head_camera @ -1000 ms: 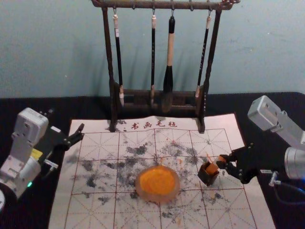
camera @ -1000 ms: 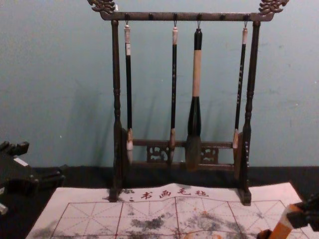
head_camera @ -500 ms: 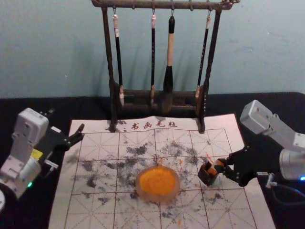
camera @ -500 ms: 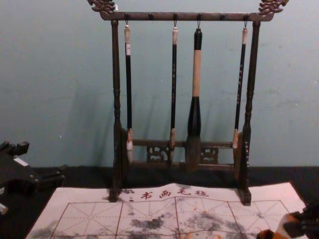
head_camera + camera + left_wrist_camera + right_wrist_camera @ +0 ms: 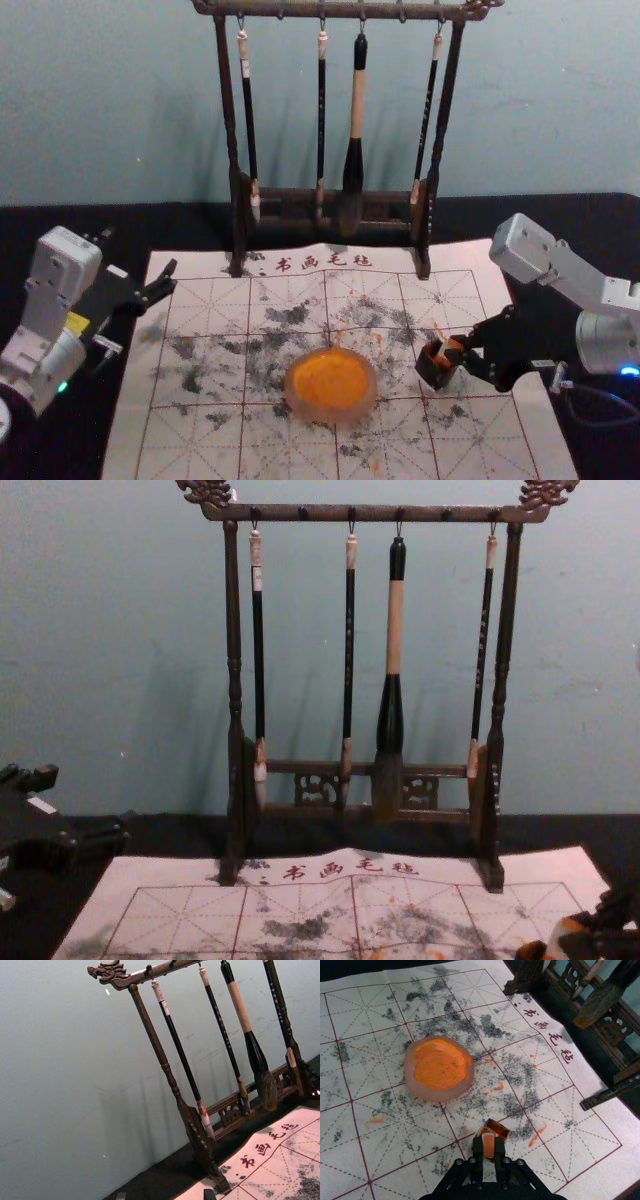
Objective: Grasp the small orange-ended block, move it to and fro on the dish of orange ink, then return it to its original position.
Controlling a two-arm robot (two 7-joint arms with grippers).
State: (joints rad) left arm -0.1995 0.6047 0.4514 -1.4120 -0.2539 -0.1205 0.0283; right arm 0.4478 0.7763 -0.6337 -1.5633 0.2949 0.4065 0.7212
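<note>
My right gripper (image 5: 488, 1147) pinches the orange-and-white block (image 5: 488, 1144) at its dark box (image 5: 502, 1130); inking seems done, release remains. Left gripper (image 5: 140, 256) gapes, far left

I've the orange-ended block (image 5: 488, 1145) tilted, probably partly inside the dark box (image 5: 431, 369); orange ink covers the round dish (image 5: 438, 1095).

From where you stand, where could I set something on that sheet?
There's room on the sheet between the ink dish and the sheet's left edge, and behind the dish toward the brush stand. The left gripper hovers at that edge, farther back. Right of the dish is crowded: the right gripper holds the block at the small box.
</note>
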